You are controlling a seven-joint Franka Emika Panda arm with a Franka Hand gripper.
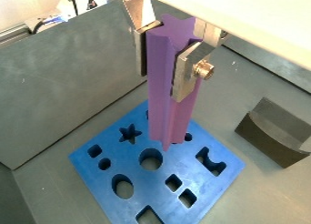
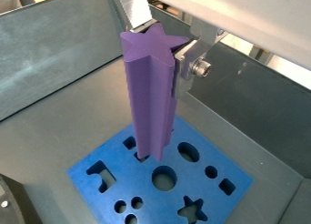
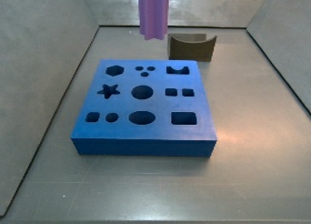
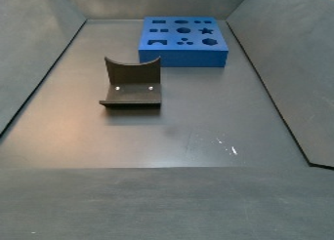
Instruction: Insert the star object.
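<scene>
We carry the star object [image 1: 168, 82], a long lavender rod with a five-pointed section, upright in the pincer [image 1: 170, 47], whose silver plates are clenched on its upper part while its lower end hangs above the blue block [image 3: 144, 110] on the counter [image 4: 170, 137]. To seat it well, we judge we should bring it over the star-shaped hole [image 3: 109, 91], turn its points to match, then lower it straight. The dark brown curved block [image 3: 191, 46] stands behind the blue block, apart from it.

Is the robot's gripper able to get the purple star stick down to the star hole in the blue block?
Probably yes. The gripper holds the star object upright above the blue block. The star hole is open, with nothing over it. The dark curved block sits off to one side.
</scene>
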